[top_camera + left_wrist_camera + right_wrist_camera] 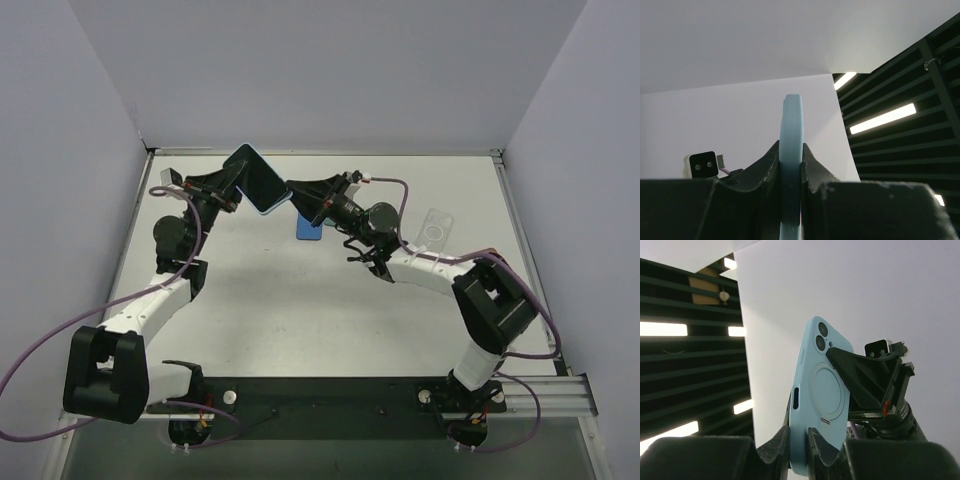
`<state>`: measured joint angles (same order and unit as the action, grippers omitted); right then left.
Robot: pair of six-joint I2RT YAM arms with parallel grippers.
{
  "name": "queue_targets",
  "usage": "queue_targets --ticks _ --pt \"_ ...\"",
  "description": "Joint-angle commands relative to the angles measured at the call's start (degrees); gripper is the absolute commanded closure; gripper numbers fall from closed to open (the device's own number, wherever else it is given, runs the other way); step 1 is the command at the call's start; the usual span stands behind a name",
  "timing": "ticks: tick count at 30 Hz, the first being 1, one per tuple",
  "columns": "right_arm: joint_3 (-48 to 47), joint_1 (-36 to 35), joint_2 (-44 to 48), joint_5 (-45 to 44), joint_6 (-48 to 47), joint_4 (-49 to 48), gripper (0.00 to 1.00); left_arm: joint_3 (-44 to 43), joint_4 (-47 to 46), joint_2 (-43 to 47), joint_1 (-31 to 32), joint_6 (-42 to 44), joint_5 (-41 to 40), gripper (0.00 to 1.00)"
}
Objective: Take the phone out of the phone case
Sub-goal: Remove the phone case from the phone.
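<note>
A phone in a light blue case (258, 182) is held in the air over the far middle of the table, dark screen up in the top view. My left gripper (233, 178) is shut on its left end. In the left wrist view the case (791, 130) stands edge-on between the fingers (771, 162). My right gripper (302, 196) is shut on its other end. The right wrist view shows the case's back (822, 390) with its camera holes and ring, my right gripper (799, 434) clamped on the lower edge, and the left gripper (860, 377) gripping near the cameras.
A clear phone case (437, 228) lies on the table at the right. A small blue piece (310, 231) shows just below the right gripper; I cannot tell what it is. Grey walls close the table on three sides.
</note>
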<state>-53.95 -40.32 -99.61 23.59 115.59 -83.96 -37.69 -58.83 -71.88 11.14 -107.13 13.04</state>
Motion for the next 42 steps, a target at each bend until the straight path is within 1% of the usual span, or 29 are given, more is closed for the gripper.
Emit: queue_targets --ticks 1,2,3,4,5,10,11,13,15,18,20,21,24,25,27,28,30,31,33,34,35,37,39,41,42 --pt "-1.2 -2.6 2.8 13.1 -21.0 31.4 1.0 -3.9 -12.8 6.4 3.1 -7.6 2.3 1.0" --pt "-2.0 -2.5 3.5 13.0 -24.6 41.1 1.0 -3.9 -12.1 6.7 3.1 -7.4 2.3 1.0" --pt "-3.5 -2.5 4.7 12.6 -27.3 44.9 1.0 -3.9 -11.8 6.9 3.1 -7.2 2.8 1.0" --pt "-4.3 -2.5 5.0 12.0 -32.1 48.5 1.0 -3.9 -11.4 7.1 3.1 -7.0 3.0 1.0" --pt "-5.0 -2.5 5.5 11.7 -34.1 54.0 1.0 -3.8 -11.1 7.1 3.1 -7.0 3.0 1.0" --pt "-11.2 -2.4 4.8 12.5 -42.2 64.5 1.0 -4.4 -8.8 7.3 3.1 -5.5 5.9 1.0" --pt "-12.0 -2.4 4.5 12.8 -43.2 66.7 1.0 -4.6 -6.6 7.6 3.2 -4.9 6.3 1.0" --pt "-14.1 -2.4 3.9 13.4 -46.6 69.5 0.94 -5.5 -3.8 7.7 3.2 -3.1 8.6 1.0" --pt "-16.7 -2.5 3.0 14.7 -49.0 72.2 0.85 -6.2 -1.6 7.7 3.4 -1.7 10.3 1.0" --pt "-18.6 -2.2 2.0 16.8 -49.8 72.2 0.81 -6.8 0.4 6.9 3.7 -0.9 12.5 1.0" --pt "-19.5 -2.1 0.9 18.1 -49.7 70.5 0.81 -6.3 -0.2 6.7 4.0 -0.9 12.5 1.0" --pt "-20.0 -2.1 0.4 20.2 -48.7 69.7 0.78 -6.2 -0.1 6.7 4.2 -0.7 12.4 1.0" --pt "-20.1 -2.1 -1.5 23.4 -44.4 63.8 0.76 -5.7 -0.3 6.4 5.2 0.0 12.4 1.0" --pt "-20.0 -2.1 -2.0 24.0 -42.9 59.6 0.76 -5.6 -0.8 5.9 5.6 0.2 12.2 1.0" --pt "-20.4 -2.2 -3.9 26.4 -40.1 55.5 0.75 -5.1 -1.5 5.4 7.2 0.6 11.8 1.0" --pt "-20.5 -2.3 -4.7 27.1 -35.8 49.7 0.76 -4.8 -2.0 4.9 7.8 0.6 11.7 1.0" --pt "-19.9 -2.3 -7.1 28.4 -30.5 42.6 0.75 -4.2 -3.1 4.3 8.7 0.8 11.5 1.0" --pt "-19.6 -2.3 -7.9 29.5 -25.6 35.0 0.76 -4.0 -4.2 3.5 9.0 0.7 11.7 1.0" --pt "-19.2 -2.3 -10.1 30.2 -20.4 27.9 0.82 -3.0 -5.3 2.8 9.4 0.4 11.9 1.0" --pt "-18.3 -2.1 -10.5 30.3 -18.8 22.8 0.89 -2.6 -6.2 2.2 9.4 0.3 12.1 1.0" --pt "-17.6 -2.0 -10.9 30.2 -16.7 21.6 1.0 -1.6 -6.6 2.2 9.4 0.3 12.3 1.0" --pt "-14.4 -1.2 -10.2 29.3 -16.5 20.8 1.0 -0.7 -6.5 1.9 9.3 0.8 12.8 1.0" --pt "-12.2 0.3 -8.1 28.2 -18.6 22.2 1.0 -0.2 -5.5 1.9 9.2 2.2 13.6 1.0" --pt "-8.5 1.8 -5.0 27.0 -20.9 26.0 1.0 -0.4 -1.7 2.1 9.0 5.5 15.3 1.0" --pt "-7.2 2.6 -3.8 26.6 -24.7 28.1 1.0 -0.8 0.8 2.4 8.9 7.1 16.0 1.0"
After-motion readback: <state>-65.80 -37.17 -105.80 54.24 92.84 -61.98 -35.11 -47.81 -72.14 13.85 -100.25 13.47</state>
